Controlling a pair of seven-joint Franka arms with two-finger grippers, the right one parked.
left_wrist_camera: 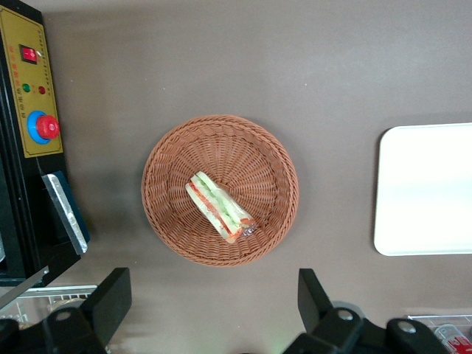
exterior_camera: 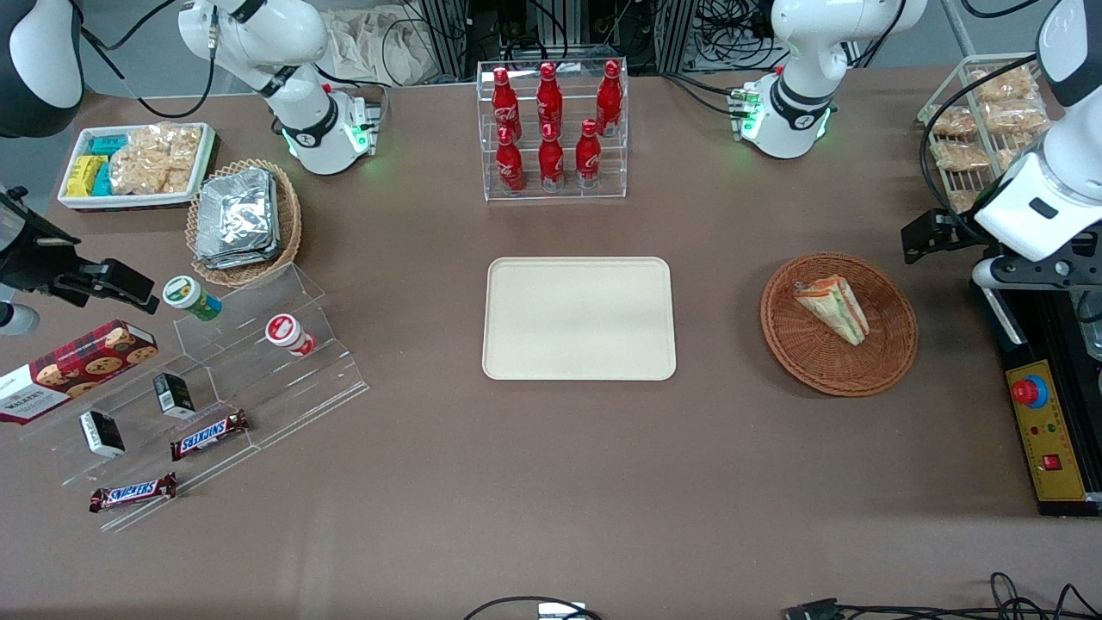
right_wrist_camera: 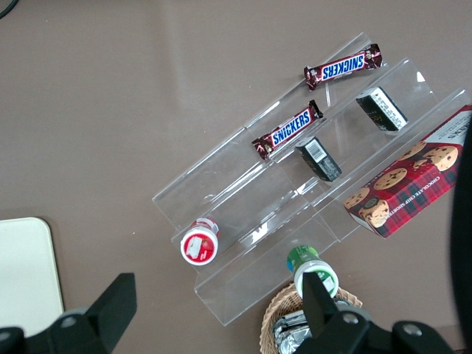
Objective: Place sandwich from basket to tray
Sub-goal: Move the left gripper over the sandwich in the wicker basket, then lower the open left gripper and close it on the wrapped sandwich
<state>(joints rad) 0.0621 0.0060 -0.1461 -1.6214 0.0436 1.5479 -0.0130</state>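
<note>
**One sandwich, not between my fingers**

Both fingers [left_wrist_camera: 110, 299] of my gripper [left_wrist_camera: 214, 306] are spread wide, holding nothing. My sandwich [left_wrist_camera: 219, 206] lies in the basket [left_wrist_camera: 166, 158], apart from them. Nearby sits the tray [left_wrist_camera: 428, 188].

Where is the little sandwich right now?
The sandwich lies in the round brown basket, toward the working arm's end of the table, beside the empty tray. The open end effector hovers above the basket, holding nothing.
</note>
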